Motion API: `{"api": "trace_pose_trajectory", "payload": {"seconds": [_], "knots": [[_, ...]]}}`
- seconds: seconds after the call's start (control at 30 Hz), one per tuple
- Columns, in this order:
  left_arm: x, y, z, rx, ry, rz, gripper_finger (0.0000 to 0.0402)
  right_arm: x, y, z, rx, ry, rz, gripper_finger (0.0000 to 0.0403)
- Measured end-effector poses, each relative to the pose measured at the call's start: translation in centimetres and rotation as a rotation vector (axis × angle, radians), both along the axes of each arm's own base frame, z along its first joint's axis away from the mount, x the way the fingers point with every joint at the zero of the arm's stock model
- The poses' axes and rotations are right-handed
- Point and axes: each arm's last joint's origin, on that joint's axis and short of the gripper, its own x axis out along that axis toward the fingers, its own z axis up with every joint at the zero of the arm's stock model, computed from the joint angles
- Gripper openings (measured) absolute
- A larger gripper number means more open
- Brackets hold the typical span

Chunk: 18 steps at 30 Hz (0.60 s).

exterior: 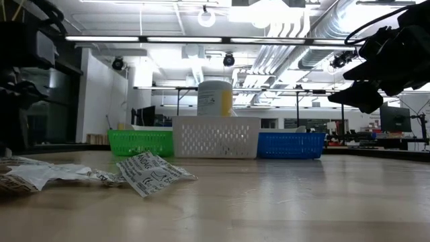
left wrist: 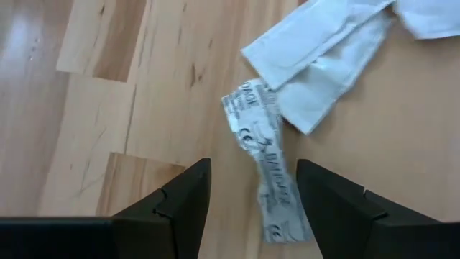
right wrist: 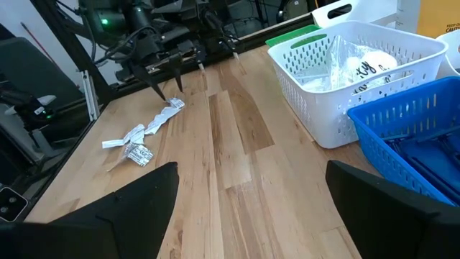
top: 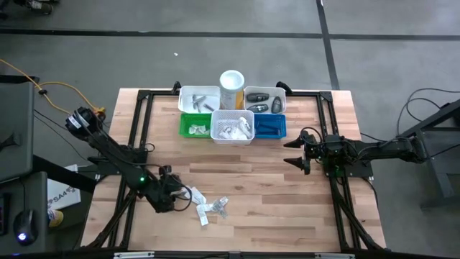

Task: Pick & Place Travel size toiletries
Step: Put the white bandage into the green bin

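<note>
Several crinkly white toiletry packets [top: 210,208] lie flat in a loose pile near the table's front edge, left of centre. One long printed packet [left wrist: 264,173] stretches out from the pile. My left gripper [left wrist: 251,164] hangs open, tilted down over that packet's free end, one finger on either side and clear of it; the right wrist view shows the left gripper's tips [right wrist: 167,85] just above the strip. My right gripper [top: 293,151] waits open above the table's right side, well away from the pile.
At the table's far middle stand green [top: 194,126], white [top: 232,128] and blue [top: 270,126] bins holding items. Two more white bins [top: 199,99] and a tall white-and-yellow cylinder [top: 231,88] stand behind them. Bare wood lies between the bins and the pile.
</note>
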Motion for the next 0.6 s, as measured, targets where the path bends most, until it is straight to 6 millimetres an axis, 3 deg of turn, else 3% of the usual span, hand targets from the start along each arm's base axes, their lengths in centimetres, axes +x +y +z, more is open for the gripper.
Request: {"api": "trace_pose_trajectory", "payload": {"seconds": [0.47,0.6], "knots": [[0.7,-0.7,-1.8,0.02,0.024,0.022,0.0202,0.0,0.0,0.0,0.0,0.0,0.001,0.0346],[0.7,-0.7,-1.9,0.0,0.027,0.055,0.0182,0.0,0.0,0.0,0.0,0.0,0.0,0.0346]]}}
